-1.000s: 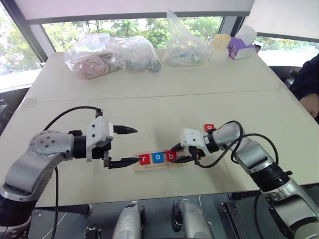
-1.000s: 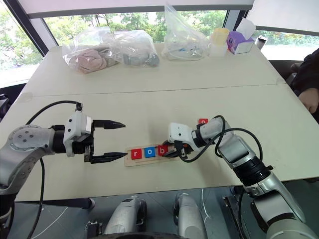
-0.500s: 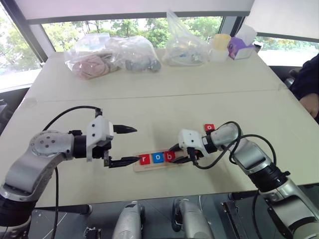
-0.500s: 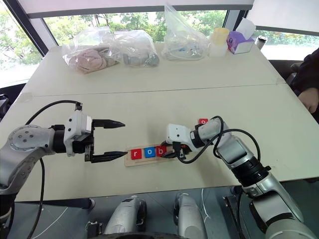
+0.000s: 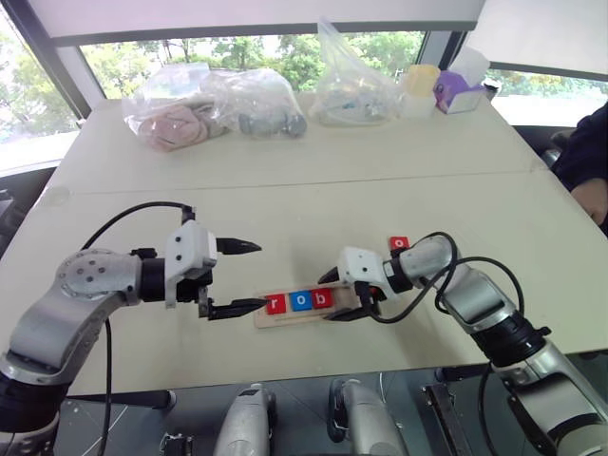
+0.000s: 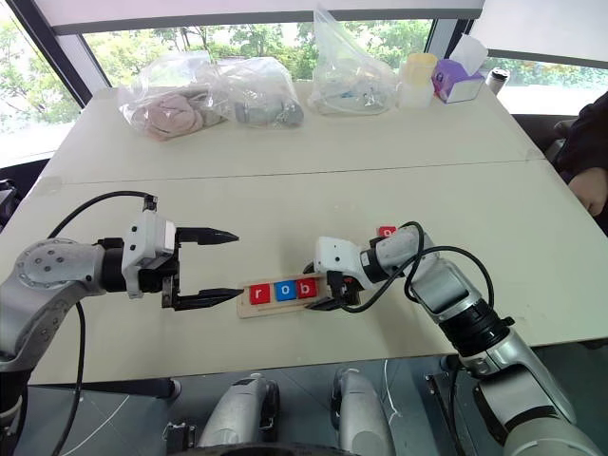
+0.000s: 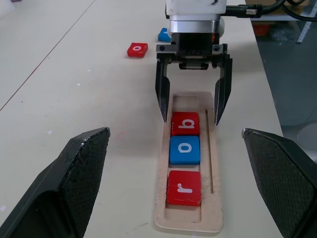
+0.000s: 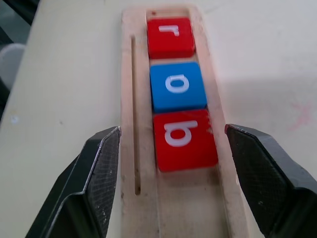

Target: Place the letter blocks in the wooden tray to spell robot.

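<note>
Right claw (image 7: 193, 101) spread, straddling the seated b block (image 7: 184, 123) in the wooden tray (image 7: 216, 163); left claw (image 5: 245, 277) spread. Remaining red o block (image 7: 137, 49): likely light, rigid, slick; pinch opposite edges.

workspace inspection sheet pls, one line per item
surface: pale table, seam running across it
job's things: wooden tray holds red r, blue o, red b in a row; the slots past the b are empty; red o and a blue block lie loose on the table beyond the tray
clutter: plastic bags, yellow cup, purple tissue box along the far edge
grippers: left tool open, holding nothing, beside the tray's r end; right tool open, its fingers either side of the b
cables: black leads looping off both wrists
surroundings: windows with trees behind; a person's arm at the table's right edge
</note>
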Robot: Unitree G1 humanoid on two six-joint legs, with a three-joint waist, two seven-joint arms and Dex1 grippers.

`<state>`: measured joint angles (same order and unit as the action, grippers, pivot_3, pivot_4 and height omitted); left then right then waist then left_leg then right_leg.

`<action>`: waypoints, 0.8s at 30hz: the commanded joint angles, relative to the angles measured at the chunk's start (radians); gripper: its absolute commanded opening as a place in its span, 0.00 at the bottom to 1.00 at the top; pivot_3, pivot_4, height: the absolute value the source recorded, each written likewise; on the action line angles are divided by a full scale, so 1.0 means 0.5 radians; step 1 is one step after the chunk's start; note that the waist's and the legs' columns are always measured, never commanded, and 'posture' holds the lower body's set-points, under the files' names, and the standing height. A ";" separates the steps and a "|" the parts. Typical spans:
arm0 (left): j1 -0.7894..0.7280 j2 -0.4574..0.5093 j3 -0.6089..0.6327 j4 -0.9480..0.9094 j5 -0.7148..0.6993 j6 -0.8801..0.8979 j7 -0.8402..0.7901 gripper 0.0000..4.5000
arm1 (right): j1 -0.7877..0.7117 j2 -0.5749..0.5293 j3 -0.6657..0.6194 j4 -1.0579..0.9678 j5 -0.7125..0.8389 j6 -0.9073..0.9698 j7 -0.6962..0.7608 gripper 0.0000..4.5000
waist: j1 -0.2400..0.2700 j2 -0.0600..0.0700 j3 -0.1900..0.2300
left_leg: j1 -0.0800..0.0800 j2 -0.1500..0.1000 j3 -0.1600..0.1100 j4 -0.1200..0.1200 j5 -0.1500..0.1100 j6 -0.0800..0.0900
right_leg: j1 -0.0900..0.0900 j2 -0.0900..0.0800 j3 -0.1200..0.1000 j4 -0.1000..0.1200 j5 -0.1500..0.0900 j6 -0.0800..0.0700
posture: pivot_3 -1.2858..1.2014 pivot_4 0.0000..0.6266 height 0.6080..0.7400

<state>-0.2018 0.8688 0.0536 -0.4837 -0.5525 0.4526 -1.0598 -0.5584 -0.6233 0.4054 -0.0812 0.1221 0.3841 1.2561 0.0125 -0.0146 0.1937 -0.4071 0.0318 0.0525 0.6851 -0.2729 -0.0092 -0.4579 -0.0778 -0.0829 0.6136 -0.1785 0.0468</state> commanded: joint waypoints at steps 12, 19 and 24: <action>-0.043 -0.015 0.016 -0.051 -0.016 -0.002 0.012 1.00 | -0.091 -0.090 -0.361 0.230 -0.082 -0.147 -0.366 0.80 | 0.000 0.000 0.000 | 0.000 0.000 0.001 0.000 0.000 0.000 | 0.000 0.000 0.000 -0.001 0.000 0.000 | 0.52 0.24 1.00; -0.012 -0.038 -0.005 -0.083 -0.013 -0.005 0.022 1.00 | -0.003 0.004 -0.649 0.044 -0.093 0.520 -0.929 0.80 | 0.001 0.000 0.000 | -0.001 0.000 0.001 -0.001 0.000 -0.001 | -0.002 0.000 0.000 0.000 0.003 0.000 | 0.52 0.24 1.00; 0.011 -0.050 -0.008 -0.083 -0.009 -0.020 0.021 1.00 | 0.128 0.181 -0.786 -0.327 -0.145 1.150 -1.349 0.80 | -0.002 0.000 0.000 | -0.001 0.000 0.000 -0.003 0.000 -0.001 | -0.003 0.000 0.000 0.000 0.004 0.002 | 0.52 0.24 1.00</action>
<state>-0.1984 0.8435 0.0446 -0.4952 -0.5526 0.4530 -1.0493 -0.4864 -0.5502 0.0618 -0.1712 0.0593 0.8929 0.6454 0.0116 -0.0145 0.1937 -0.4077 0.0319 0.0528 0.6838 -0.2727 -0.0095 -0.4596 -0.0777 -0.0828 0.6138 -0.1776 0.0476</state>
